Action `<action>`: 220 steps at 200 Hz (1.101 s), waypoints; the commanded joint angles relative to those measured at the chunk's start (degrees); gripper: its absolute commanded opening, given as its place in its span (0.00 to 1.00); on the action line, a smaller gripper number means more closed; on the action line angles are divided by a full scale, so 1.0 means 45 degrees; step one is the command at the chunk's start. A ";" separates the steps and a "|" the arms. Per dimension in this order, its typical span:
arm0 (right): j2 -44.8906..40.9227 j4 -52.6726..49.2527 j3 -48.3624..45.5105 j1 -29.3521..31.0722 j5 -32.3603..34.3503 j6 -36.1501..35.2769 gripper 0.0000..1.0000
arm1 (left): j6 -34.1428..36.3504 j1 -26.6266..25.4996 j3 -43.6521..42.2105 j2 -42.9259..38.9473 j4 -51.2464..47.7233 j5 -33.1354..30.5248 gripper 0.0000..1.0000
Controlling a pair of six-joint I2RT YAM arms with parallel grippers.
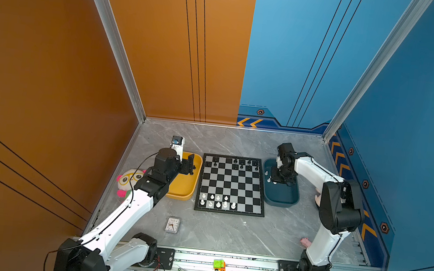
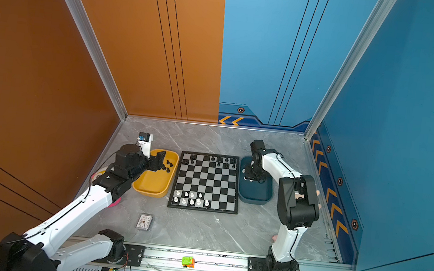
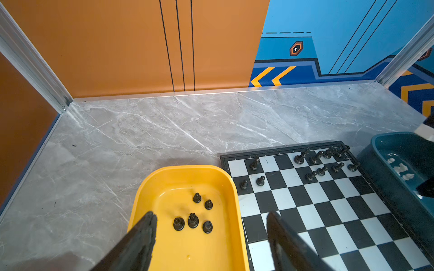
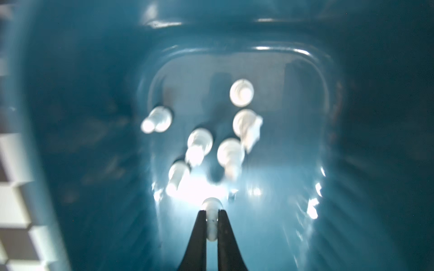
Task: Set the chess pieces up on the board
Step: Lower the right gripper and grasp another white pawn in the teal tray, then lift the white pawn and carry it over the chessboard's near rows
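- The board (image 1: 231, 185) lies flat in the middle of the counter (image 1: 227, 233), closer to the far edge than to the near one.
- Black chess pieces (image 1: 242, 162) stand on the board's two far rows, eleven in all, with gaps between them.
- Nine white chess pieces (image 1: 218, 204) stand on the two near rows, filling the squares nearest the counter's left edge.
- A yellow tray (image 1: 182, 190) sits just beside the board on the side of the counter's left edge, and a teal tray (image 1: 280, 203) sits just beside it on the right-edge side.
- The left jaws are spread wide and hold nothing. They hang over the far end of the yellow tray, where five loose black pieces (image 3: 192, 220) stand upright close together.
- The right jaws are down inside the teal tray, pinched tight on one white piece (image 4: 211, 220).
- Six more white pieces (image 4: 199, 140) are in the teal tray beyond the held one. The right wrist view is too blurred to tell what kind they are.
- A small clock (image 1: 172, 224) lies toward the near left corner.
- A plush toy (image 1: 129, 179) lies at the left edge, partly under the left arm.
- A pink toy pig (image 1: 305, 242) lies beside the right arm.
- A green toy car (image 1: 219, 264) sits on the rail along the near edge.
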 commanded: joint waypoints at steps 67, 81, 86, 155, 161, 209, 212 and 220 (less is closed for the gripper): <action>-0.2038 -0.2939 0.1585 0.4005 0.1004 0.0509 0.00 | -0.0016 0.0173 -0.0522 -0.0649 0.0230 0.0244 0.76; -0.1746 -0.2896 0.1775 0.4723 0.1044 0.0803 0.00 | -0.0049 0.0153 -0.0613 -0.0758 0.0310 0.0244 0.76; -0.1622 -0.2814 0.1834 0.4960 0.1034 0.0886 0.00 | -0.0066 0.0153 -0.0658 -0.0794 0.0347 0.0254 0.76; 0.0632 -0.2214 0.2835 0.7200 0.0461 0.1318 0.00 | -0.0033 0.0056 -0.0826 -0.1112 0.0353 0.0151 0.76; 0.0782 -0.2165 0.2862 0.7287 0.0390 0.1319 0.00 | -0.0030 0.0046 -0.0844 -0.1141 0.0353 0.0129 0.76; 0.1538 -0.1947 0.2797 0.7654 0.0242 0.1455 0.00 | 0.0018 -0.0003 -0.0846 -0.1213 0.0353 0.0048 0.76; 0.1556 -0.1918 0.2788 0.7660 0.0218 0.1470 0.00 | 0.0021 -0.0003 -0.0846 -0.1203 0.0353 0.0048 0.76; 0.1612 -0.1869 0.2752 0.7680 0.0198 0.1481 0.00 | 0.0026 -0.0003 -0.0837 -0.1193 0.0353 0.0048 0.76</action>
